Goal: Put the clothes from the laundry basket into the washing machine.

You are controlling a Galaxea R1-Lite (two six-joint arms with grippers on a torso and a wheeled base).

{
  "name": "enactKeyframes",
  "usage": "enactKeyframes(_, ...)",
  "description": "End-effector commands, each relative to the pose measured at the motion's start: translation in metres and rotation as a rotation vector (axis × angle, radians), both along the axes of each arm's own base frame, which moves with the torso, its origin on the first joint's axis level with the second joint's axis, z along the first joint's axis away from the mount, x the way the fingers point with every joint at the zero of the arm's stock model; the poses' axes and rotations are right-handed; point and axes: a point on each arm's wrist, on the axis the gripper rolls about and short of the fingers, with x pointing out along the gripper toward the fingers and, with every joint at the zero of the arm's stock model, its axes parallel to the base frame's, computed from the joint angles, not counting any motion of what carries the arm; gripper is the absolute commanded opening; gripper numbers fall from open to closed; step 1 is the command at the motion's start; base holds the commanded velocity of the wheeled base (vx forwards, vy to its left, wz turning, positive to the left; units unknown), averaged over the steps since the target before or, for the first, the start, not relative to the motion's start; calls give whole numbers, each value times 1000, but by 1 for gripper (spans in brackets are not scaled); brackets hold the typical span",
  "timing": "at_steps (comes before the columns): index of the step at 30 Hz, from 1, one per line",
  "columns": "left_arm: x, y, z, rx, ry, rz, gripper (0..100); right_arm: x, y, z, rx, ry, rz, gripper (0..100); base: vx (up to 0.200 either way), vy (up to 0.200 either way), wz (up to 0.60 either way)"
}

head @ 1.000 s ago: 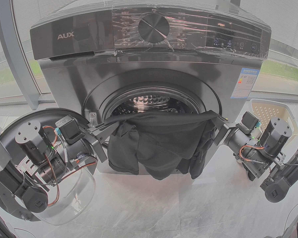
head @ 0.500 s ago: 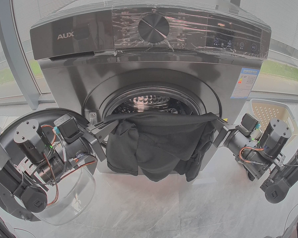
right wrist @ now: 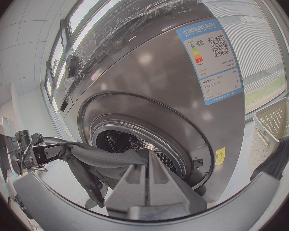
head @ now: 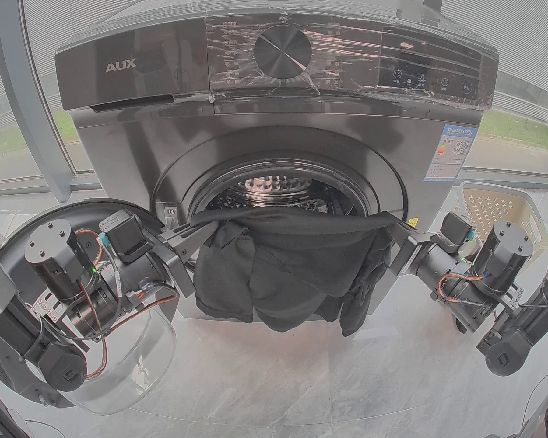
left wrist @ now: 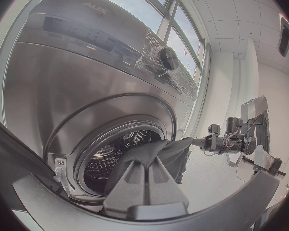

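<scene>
Left gripper [head: 208, 226] and right gripper [head: 397, 226] each pinch a black garment [head: 292, 263] stretched between them before the open washing machine [head: 286, 123], not yet inside; the laundry basket [head: 498, 207] beside it holds another dark cloth [right wrist: 274, 159] to load

- Daylight comes through the windows [head: 530, 141] behind the washing machine [head: 274, 135]; my view is bright.
- Glare streaks the plastic film [head: 347, 44] on its panel.
- My wrist views curve toward dark round rims.
</scene>
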Motion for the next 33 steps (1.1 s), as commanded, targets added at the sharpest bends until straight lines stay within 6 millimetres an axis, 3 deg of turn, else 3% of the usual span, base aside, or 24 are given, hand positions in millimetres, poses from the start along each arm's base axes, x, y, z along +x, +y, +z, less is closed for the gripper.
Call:
enactKeyframes(1, 0, 0, 1, -3, -6, 0, 0, 0, 0, -1, -1, 1, 1, 0, 0, 0, 0)
enactKeyframes(5, -3, 1, -4, 13, 7, -6, 0, 0, 1, -1, -1, 1, 2, 0, 0, 0, 0)
enactKeyframes(6, -3, 2, -5, 12, 16, -7, 100, 0, 1, 0, 0, 0, 2, 0, 0, 0, 0)
enactKeyframes(20, -13, 4, -9, 16, 48, -71, 100, -2, 4, 0, 1, 1, 15, 0, 0, 0, 0)
enactKeyframes(27, -10, 1, -23, 50, 94, -66, 100, -7, 10, 2, 6, -5, 42, 0, 0, 0, 0)
enactKeyframes(33, -11, -13, -40, 85, 147, -108, 100, -14, 18, 3, 7, -10, 73, 0, 0, 0, 0)
